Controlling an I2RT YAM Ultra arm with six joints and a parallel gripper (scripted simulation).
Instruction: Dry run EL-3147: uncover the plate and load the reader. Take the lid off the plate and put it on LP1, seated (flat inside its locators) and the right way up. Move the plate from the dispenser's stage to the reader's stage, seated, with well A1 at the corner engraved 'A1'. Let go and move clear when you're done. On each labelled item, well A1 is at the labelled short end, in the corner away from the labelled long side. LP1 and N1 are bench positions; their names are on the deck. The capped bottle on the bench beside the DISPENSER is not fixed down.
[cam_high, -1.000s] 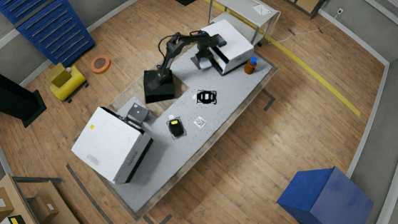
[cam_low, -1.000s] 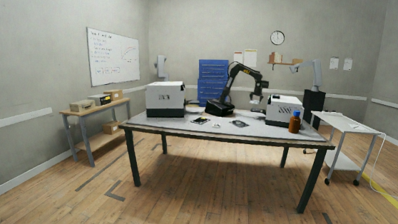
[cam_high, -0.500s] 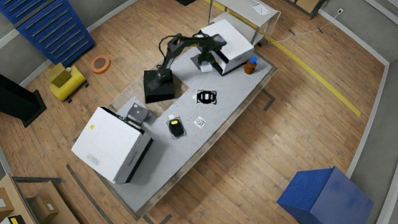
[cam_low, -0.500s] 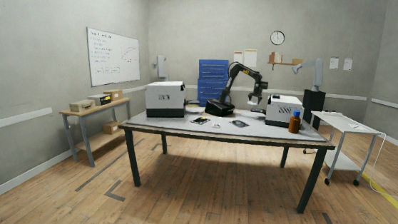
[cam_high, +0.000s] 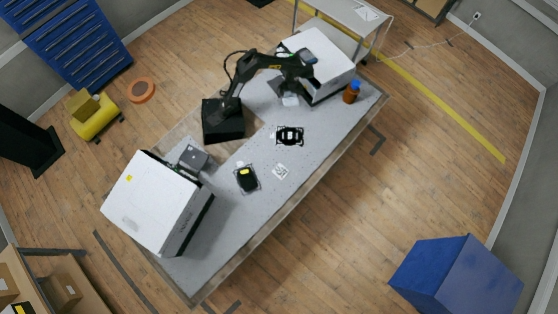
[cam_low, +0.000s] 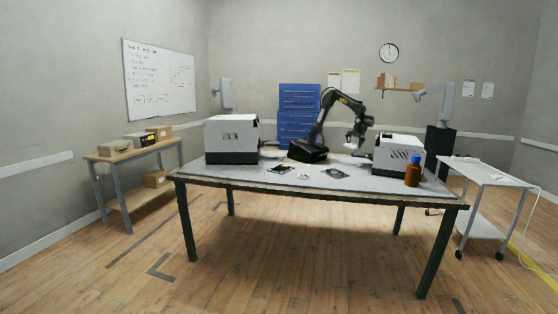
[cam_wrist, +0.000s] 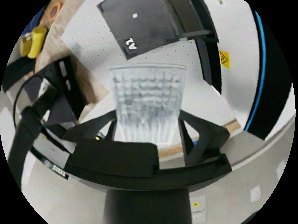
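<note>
My gripper (cam_high: 290, 96) (cam_low: 350, 143) (cam_wrist: 147, 112) is shut on a clear well plate (cam_high: 290, 101) (cam_low: 348, 145) (cam_wrist: 148, 96) and holds it in the air just in front of the white dispenser (cam_high: 320, 57) (cam_low: 397, 152). I cannot tell whether a lid sits on the plate. In the wrist view the dark stage (cam_wrist: 143, 12), marked A1, lies bare beyond the plate. The black LP1 locators (cam_high: 290, 136) (cam_low: 335, 173) are on the bench middle; something pale shows inside, too small to tell. The reader (cam_high: 155, 200) (cam_low: 231, 137) stands at the far end, with its stage (cam_high: 193, 159) beside it.
A brown capped bottle (cam_high: 351, 92) (cam_low: 413, 171) stands by the dispenser's corner, close to my gripper. A black item with a yellow label (cam_high: 247, 180) (cam_low: 281, 169) lies in the other bench position. A small white card (cam_high: 280, 171) lies beside it. My arm's base (cam_high: 223, 120) sits mid-bench.
</note>
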